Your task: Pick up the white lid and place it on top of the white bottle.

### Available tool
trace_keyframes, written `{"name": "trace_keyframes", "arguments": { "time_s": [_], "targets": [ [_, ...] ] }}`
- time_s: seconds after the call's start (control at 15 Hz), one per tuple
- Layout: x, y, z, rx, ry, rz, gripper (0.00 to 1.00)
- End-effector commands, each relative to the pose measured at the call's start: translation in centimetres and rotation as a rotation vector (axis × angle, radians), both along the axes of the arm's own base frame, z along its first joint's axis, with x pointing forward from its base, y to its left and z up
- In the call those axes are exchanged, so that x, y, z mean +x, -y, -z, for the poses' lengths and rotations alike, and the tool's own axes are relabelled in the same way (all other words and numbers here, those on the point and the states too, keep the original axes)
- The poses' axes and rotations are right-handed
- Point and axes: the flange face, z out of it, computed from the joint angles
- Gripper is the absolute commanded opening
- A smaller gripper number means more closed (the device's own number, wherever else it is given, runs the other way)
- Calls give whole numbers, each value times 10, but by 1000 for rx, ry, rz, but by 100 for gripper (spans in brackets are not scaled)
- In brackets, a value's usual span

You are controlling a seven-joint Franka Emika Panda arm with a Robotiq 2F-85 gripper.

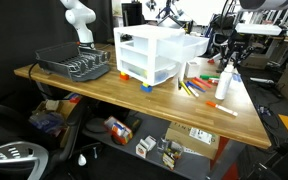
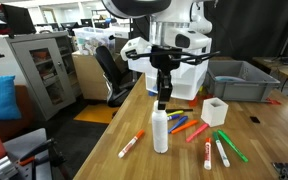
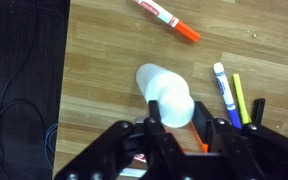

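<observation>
Keep gripper (image 2: 162, 98) clamped on lid (image 3: 179, 108), nudge toward 11 o'clock in wrist view over bottle (image 2: 160, 135), then lower straight.

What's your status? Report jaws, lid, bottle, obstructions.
Gripper over white bottle, jaws narrowed. Something white between them in wrist view; lid or bottle top, can't tell. Bottle upright. Loose markers beside it, none in the path.

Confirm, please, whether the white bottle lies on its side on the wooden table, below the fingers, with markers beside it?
Not quite: the white bottle stands upright, as an exterior view shows. It is on the wooden table, below the fingers, with markers beside it.
</observation>
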Motion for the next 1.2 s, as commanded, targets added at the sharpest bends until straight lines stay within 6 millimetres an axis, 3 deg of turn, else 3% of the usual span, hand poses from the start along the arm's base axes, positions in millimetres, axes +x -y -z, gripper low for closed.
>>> {"name": "trace_keyframes", "arguments": {
  "time_s": [0.0, 1.13],
  "targets": [
    [-1, -1, -2, -16, -14, 2, 13],
    [-3, 6, -1, -40, -23, 18, 13]
  ]
}}
